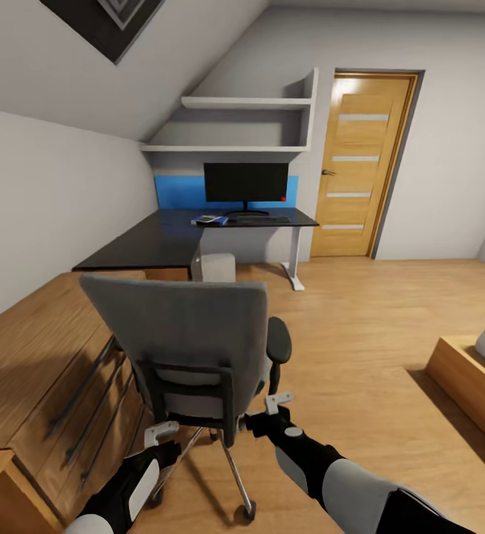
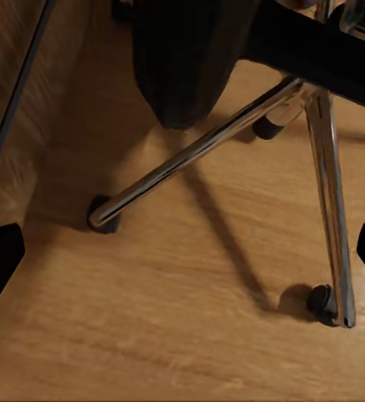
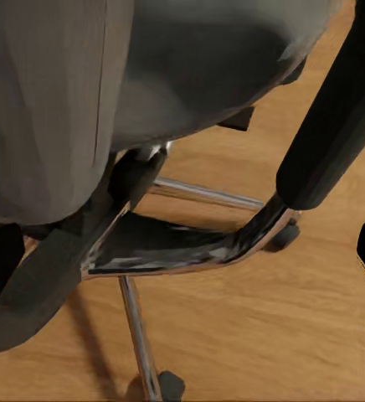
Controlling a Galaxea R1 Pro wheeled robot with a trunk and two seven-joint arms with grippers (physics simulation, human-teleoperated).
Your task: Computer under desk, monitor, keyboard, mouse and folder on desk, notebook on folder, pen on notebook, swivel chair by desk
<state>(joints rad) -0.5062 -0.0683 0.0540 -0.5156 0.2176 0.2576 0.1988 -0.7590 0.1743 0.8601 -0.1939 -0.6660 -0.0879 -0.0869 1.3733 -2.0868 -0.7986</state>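
Low wood drawer counter (image 1: 42,356): runs along the left wall, so the chair has little room on that side.
Left gripper (image 1: 161,436): fingers apart, empty, low behind the chair's left side, likely readying a push.
Swivel chair (image 1: 190,334): back towards the robot, well apart from the desk.
Right gripper (image 1: 276,406): fingers apart, just beside the chair's right armrest support.
Desk (image 1: 161,241): carries the monitor (image 1: 246,183) at its rear edge, keyboard (image 1: 261,219) in front, blue folder (image 1: 211,219) beside it.
Computer (image 1: 216,265): under the desk.
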